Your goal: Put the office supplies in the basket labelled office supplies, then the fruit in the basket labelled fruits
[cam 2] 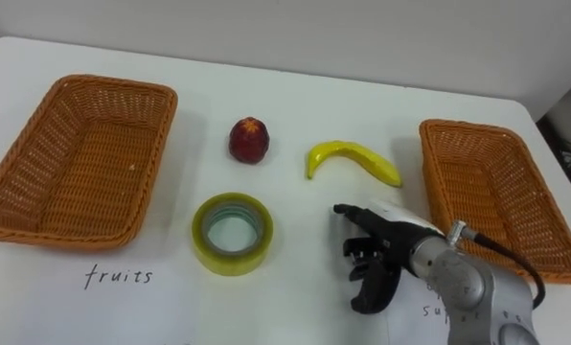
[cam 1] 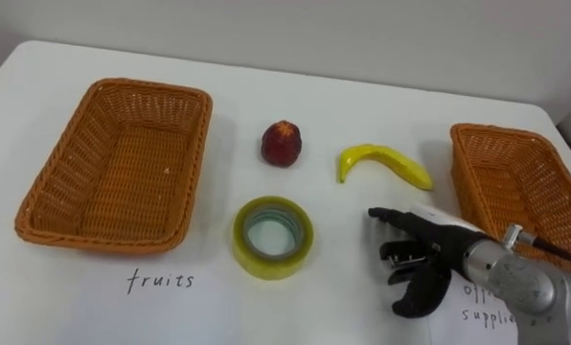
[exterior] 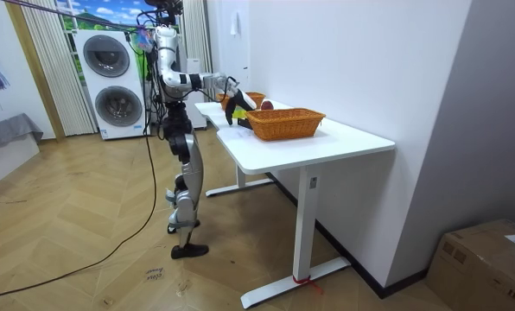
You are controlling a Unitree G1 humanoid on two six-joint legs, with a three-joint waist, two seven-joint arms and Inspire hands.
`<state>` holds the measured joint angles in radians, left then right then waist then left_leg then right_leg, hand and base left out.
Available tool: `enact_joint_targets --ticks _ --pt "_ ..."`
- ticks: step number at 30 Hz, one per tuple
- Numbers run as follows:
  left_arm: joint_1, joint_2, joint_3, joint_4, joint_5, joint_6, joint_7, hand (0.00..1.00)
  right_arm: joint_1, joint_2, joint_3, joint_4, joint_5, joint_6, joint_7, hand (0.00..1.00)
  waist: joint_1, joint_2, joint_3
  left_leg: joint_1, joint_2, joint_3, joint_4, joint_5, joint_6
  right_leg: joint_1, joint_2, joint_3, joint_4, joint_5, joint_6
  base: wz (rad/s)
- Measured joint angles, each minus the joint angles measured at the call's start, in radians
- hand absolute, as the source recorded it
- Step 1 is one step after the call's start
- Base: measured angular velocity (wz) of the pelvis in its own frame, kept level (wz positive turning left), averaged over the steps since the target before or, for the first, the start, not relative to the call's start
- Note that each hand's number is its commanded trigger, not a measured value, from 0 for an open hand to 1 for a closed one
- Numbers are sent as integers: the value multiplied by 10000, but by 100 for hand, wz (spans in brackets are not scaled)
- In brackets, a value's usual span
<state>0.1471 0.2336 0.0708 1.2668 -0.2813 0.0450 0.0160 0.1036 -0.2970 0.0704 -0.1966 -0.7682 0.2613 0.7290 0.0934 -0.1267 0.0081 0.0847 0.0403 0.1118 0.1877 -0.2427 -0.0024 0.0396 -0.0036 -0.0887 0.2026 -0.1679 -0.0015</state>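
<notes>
Reference item: the tape roll. It is lying flat on the white table, toward the robot's edge.

- The red fruit is sitting directly beyond the tape roll, apart from it.
- The banana is lying beyond and to the right of the tape roll, with its arch facing away from the robot.
- The left basket is standing just left of the tape roll and is sitting empty. A handwritten label is showing left of the tape roll, on the robot's side of that basket.
- The right basket is standing well to the right of the tape roll, past the banana, and is also sitting empty.
- The right hand is hovering to the right of the tape roll, between it and the right basket, on the robot's side of the banana. Its fingers are loosely bent, pointing toward the tape roll and grasping nothing. The hand is touching neither the roll nor the banana.

In the room view, the robot is standing upright at the table with this arm reaching over the tabletop.
</notes>
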Motion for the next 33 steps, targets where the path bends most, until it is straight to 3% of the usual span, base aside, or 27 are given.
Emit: enact_joint_targets --ticks 9,23,33 --pt "23 -117 1 6 -1 29 193 0 -1 1 131 70 -113 23 -167 0 13 9 -22 0 0 -35 -21 22 1 16 1 -26 3 37 -8 0" --pt "32 -73 40 9 31 183 121 0 -11 -56 161 78 -240 24 -168 0 -50 -49 -56 6 -3 -105 -17 22 2 76 -6 -121 -19 36 -7 1" --pt "18 1 44 14 95 174 -74 0 -31 -544 149 78 -233 -58 -52 0 -68 -96 -33 -20 -7 -124 21 22 3 48 -13 -126 -25 36 -7 0"
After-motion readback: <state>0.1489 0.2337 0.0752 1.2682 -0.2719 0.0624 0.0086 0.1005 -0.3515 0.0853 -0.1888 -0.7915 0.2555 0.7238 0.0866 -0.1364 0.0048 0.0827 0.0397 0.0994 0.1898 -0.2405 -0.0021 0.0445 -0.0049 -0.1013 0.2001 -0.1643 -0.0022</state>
